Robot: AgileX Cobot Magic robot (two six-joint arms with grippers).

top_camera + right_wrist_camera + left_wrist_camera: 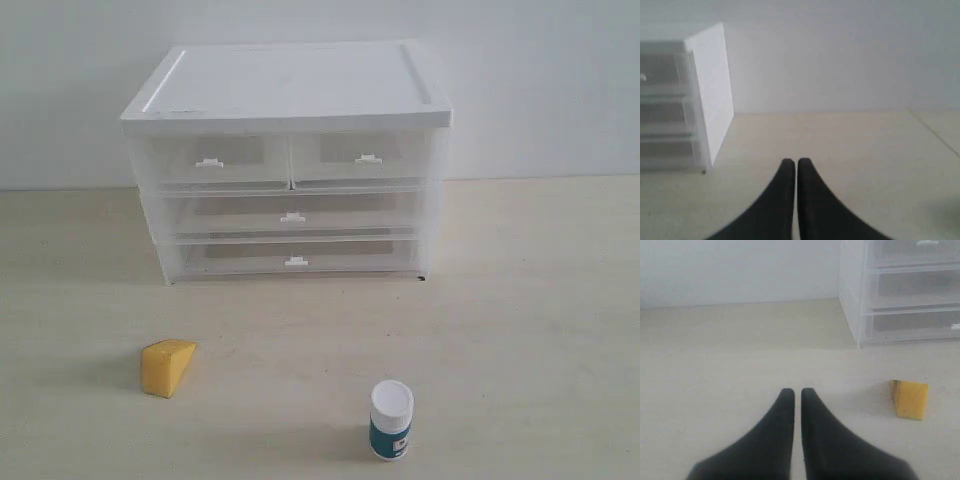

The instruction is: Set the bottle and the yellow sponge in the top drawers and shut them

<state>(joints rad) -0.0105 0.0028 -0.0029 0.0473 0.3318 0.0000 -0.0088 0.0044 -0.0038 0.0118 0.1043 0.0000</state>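
Observation:
The bottle (391,420), white-capped with a teal label, stands upright near the table's front, right of centre. The yellow sponge (167,366) lies on the table to the front left, and the left wrist view shows the sponge (910,398) off to one side of my left gripper (797,391), which is shut and empty. The two top drawers, left (212,161) and right (362,158), sit pushed in under the cabinet's white top. My right gripper (794,162) is shut on nothing, over bare table beside the cabinet. Neither arm appears in the exterior view.
The white-topped cabinet (290,80) stands at the back centre against a pale wall, with two full-width drawers (292,216) below the top pair, both pushed in. Its side wall (712,90) shows in the right wrist view.

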